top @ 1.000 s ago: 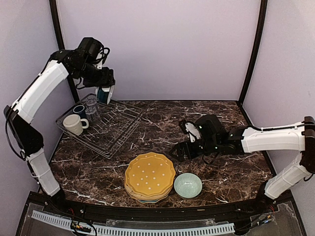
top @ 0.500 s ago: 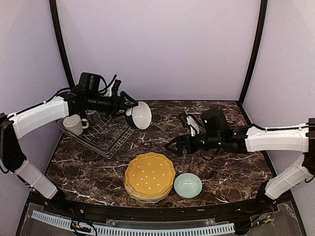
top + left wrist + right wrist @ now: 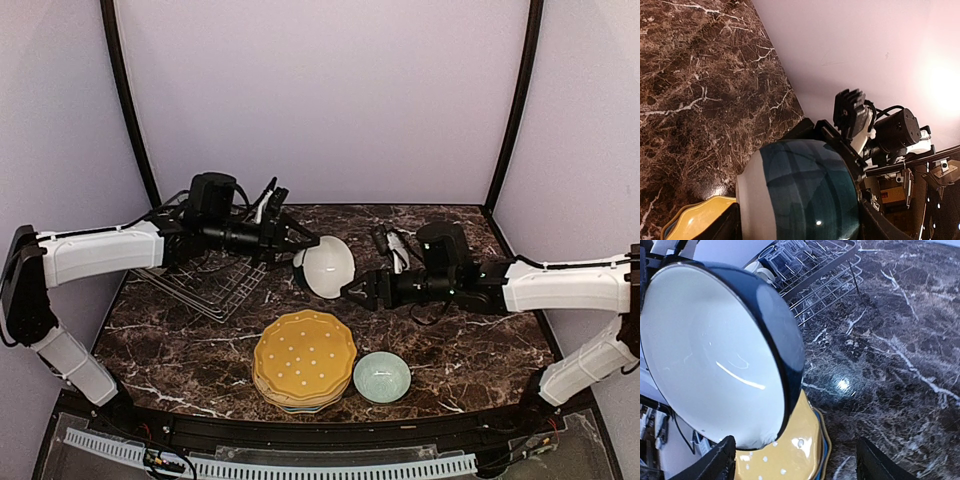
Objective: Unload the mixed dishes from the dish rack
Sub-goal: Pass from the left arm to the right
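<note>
Over the table's (image 3: pixel 450 340) middle, top view, bowl (image 3: pixel 328 265): held tilted in the air by the left gripper (image 3: pixel 303 247), white inside turned toward the right gripper (image 3: pixel 358 291)
Top view, right gripper: jaws parted, tips just beside the bowl's rim; contact cannot be told
Top view, rack (image 3: pixel 210 280): at the left rear, under the left arm
Top view, plates (image 3: pixel 305 358): stacked near the front edge, yellow on top, green bowl (image 3: pixel 381 377) just beside them on the right
Left wrist, left gripper: closed on the bowl, whose teal outside is seen between the fingers (image 3: pixel 726 227)
Right wrist, right gripper: jaws wide, the bowl's dark rim seen ahead between them
Right wrist, tumbler (image 3: pixel 785 257): seen in the rack beyond the bowl
</note>
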